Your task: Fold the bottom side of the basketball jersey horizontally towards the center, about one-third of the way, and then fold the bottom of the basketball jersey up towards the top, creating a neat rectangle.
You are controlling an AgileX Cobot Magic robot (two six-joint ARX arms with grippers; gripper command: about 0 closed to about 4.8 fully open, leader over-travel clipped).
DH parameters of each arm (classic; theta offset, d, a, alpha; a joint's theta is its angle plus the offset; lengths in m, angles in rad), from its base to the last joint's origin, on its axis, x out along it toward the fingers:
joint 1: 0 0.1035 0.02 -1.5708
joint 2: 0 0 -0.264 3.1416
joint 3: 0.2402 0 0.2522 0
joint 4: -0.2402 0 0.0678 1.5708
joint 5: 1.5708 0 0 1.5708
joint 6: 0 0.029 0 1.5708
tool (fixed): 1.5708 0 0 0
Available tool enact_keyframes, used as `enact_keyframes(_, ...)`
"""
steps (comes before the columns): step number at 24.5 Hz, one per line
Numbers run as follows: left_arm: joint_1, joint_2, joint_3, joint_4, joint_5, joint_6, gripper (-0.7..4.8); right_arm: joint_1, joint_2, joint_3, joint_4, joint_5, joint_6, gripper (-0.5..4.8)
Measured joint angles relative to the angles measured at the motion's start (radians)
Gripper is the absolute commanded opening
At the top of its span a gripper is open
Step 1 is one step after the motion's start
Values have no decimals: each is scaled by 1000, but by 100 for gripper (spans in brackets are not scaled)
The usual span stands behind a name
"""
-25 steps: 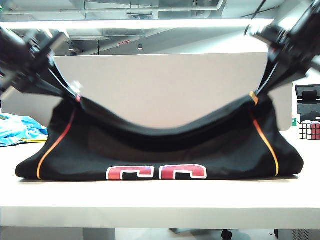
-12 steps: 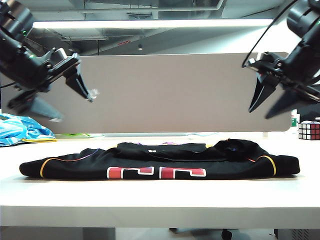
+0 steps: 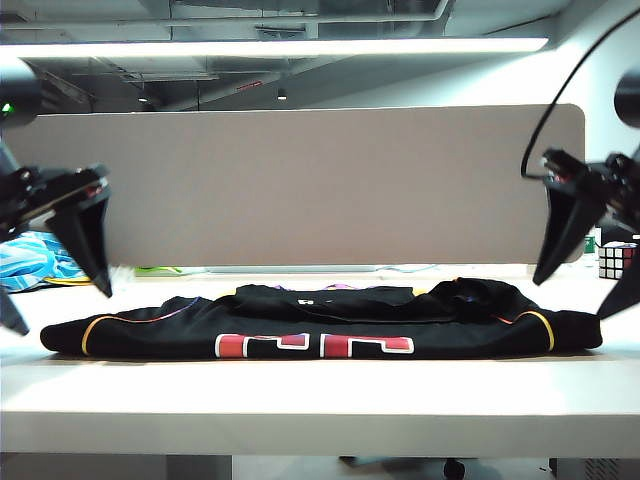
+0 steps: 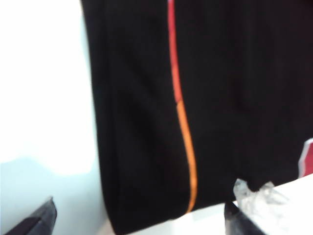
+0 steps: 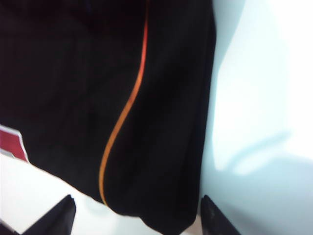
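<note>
On the white table (image 3: 320,400) the jersey (image 3: 320,325) lies flat and folded, so I'm holding nothing: my left claw (image 3: 50,275) and right claw (image 3: 590,265) hang wide apart over its two ends, probably ready to grab for the next fold.

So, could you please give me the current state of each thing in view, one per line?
basketball jersey: folded, lying flat on the table, held by neither claw.
left claw: open, empty, above the jersey's left end.
right claw: open, empty, above the jersey's right end.
light blue cloth: crumpled, at the table's far left.
puzzle cube: resting at the table's far right, one visible side white, the other red.
</note>
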Motion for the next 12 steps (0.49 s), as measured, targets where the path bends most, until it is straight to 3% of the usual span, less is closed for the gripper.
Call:
enact_keyframes(7,0,-8,-100,117,39,-7,430,5,-6,-151,213,-43,65,346)
enact_keyframes(10,0,-8,-125,183,74,-29,337,6,-8,-172,261,-56,82,339)
enact_keyframes(12,0,2,-127,194,87,-40,264,6,-10,-181,280,-60,93,303)
